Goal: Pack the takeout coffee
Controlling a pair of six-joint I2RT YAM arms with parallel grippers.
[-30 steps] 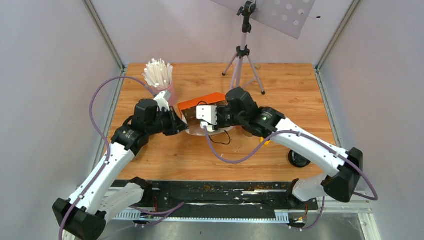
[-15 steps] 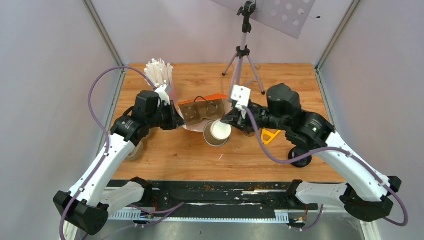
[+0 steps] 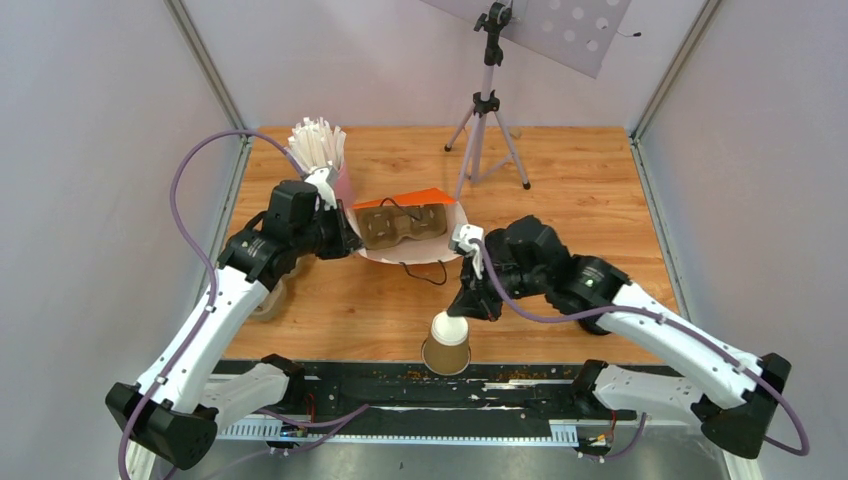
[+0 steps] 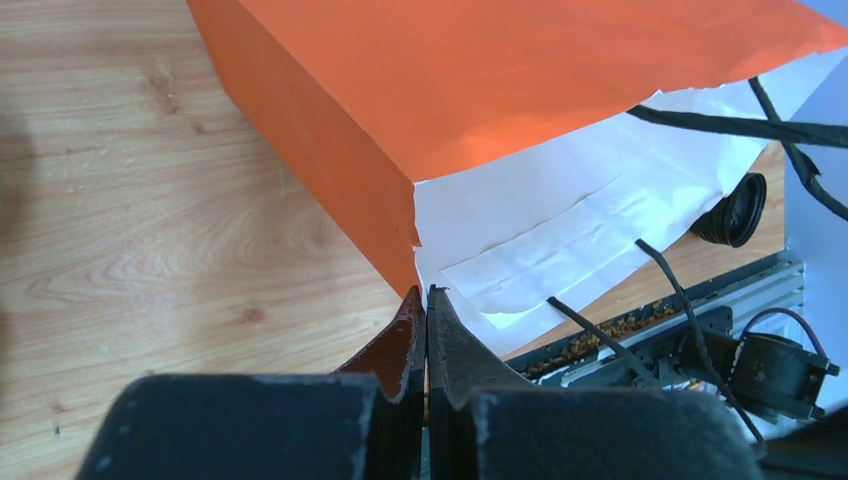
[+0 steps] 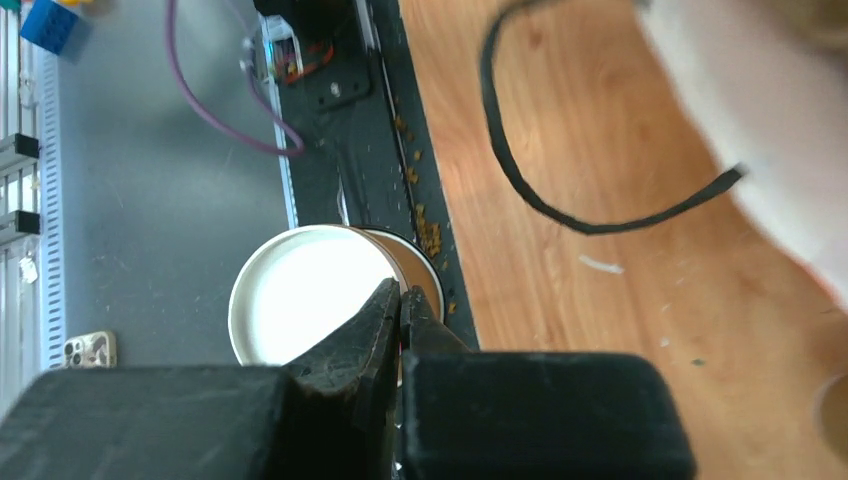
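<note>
Coffee cup (image 3: pixel 446 345): well in front of the bag (image 4: pixel 480 80), hanging from the right gripper. It has no lid on and no drink can be seen.
Left gripper (image 4: pixel 427 296): at the bag's left edge, jaws pressed together on the orange paper.
Tray (image 3: pixel 403 222): sitting inside the bag's open mouth.
Right gripper (image 5: pixel 401 305): in front of the bag, jaws nipping the cup's thin edge.
Risk: so slight a pinch may let the cup swing or fall. A sagging bag mouth could also catch it on the way in.
Materials: the cup is tapered brown paper with a white round end. The bag is smooth and creased, orange outside and white inside. The tray is rough moulded pulp.
</note>
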